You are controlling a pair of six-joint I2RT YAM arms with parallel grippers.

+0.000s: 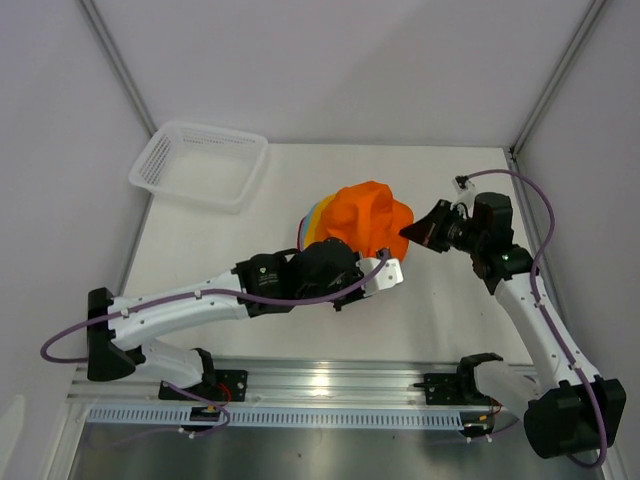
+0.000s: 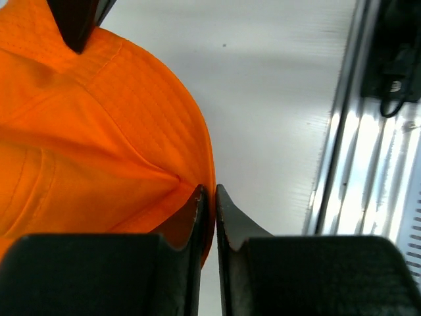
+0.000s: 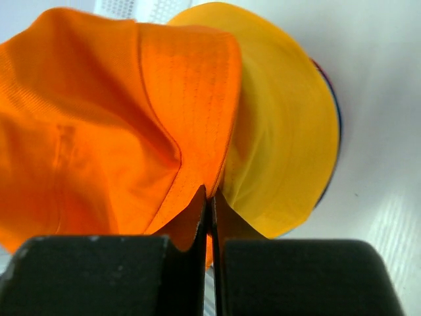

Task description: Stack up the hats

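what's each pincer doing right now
left pincer: almost closed, grip on the orange hat cannot be told
right pincer: closed on the orange hat's brim

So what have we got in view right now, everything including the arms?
orange hat: one, orange, on top of the pile at mid-table, crumpled and held at its brim.
yellow hat: one, yellow, directly under the orange one.
lower hats: count unclear, only blue and dark red edges show beneath the yellow.
basket: one, white slatted plastic, far left corner of the table, nothing in it.
table: one, white, under everything.
right gripper: one, black, shut on the orange hat's brim.
left gripper: one, black, at the orange brim's edge with its jaws a sliver apart; whether it grips is unclear.
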